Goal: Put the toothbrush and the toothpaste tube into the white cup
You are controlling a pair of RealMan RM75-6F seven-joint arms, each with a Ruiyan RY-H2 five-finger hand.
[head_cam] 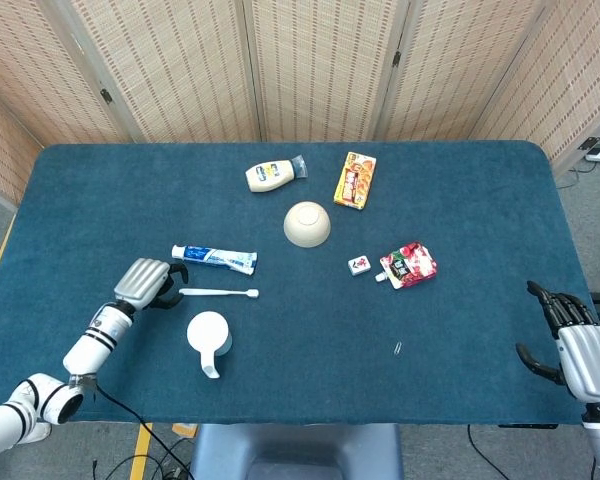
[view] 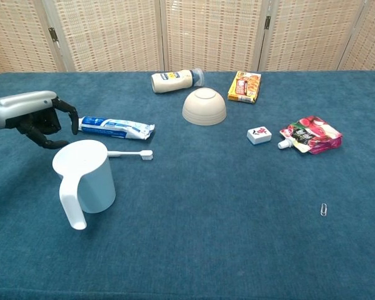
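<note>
Nothing is in the cup (head_cam: 209,334) yet. The toothbrush (head_cam: 218,292) and tube (head_cam: 213,257) lie on the desk (head_cam: 440,200) just behind it. The left hand (head_cam: 147,282), fingers apart and empty, hovers beside the brush's handle end; the right hand (head_cam: 570,340) idles open at the edge.

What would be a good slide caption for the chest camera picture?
Left hand reaches in beside the toothpaste tube, with the toothbrush lying behind the upright white cup.

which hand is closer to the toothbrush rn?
Left. The left hand sits just beside the handle end of the toothbrush, not touching it. The right hand is at the table's far right edge.
</note>
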